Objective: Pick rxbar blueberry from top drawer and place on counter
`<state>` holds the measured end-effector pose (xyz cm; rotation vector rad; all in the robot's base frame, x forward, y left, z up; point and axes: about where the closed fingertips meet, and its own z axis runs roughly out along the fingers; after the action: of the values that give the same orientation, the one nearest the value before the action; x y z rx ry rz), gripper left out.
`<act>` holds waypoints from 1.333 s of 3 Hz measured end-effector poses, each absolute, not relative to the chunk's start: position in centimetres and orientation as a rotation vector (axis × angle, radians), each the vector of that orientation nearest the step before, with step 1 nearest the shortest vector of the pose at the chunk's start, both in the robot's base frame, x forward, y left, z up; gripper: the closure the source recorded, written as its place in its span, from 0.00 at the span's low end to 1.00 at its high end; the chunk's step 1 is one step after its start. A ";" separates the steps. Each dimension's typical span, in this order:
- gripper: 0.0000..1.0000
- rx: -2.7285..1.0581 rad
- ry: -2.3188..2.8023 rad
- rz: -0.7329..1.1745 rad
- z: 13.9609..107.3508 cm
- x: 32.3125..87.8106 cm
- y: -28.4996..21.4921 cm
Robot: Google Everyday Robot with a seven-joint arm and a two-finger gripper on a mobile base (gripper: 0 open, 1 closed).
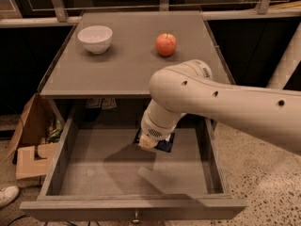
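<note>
counter [127,74]: grey top, white bowl [95,38] and apple [166,44] on it
top drawer [60,159]: pulled open below
gripper [149,143]: I see it inside the drawer, pinching the bar
rxbar blueberry [166,144]: in my gripper, off the drawer floor

Counted one bowl [95,38] near the far-left corner of the one counter [127,72] and one apple [166,44] toward its far-right. One top drawer [55,161] stood open below the front edge. Inside were one rxbar blueberry [165,145] and one gripper [147,143] right at it. One cardboard box [29,131] and one shoe [7,195] were on the floor.
</note>
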<state>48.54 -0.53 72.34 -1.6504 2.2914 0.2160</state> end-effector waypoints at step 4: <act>1.00 -1.529 2.269 0.017 81.2 48.1 -5.1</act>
<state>48.09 -5.08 81.16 -1.5291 2.2693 0.0175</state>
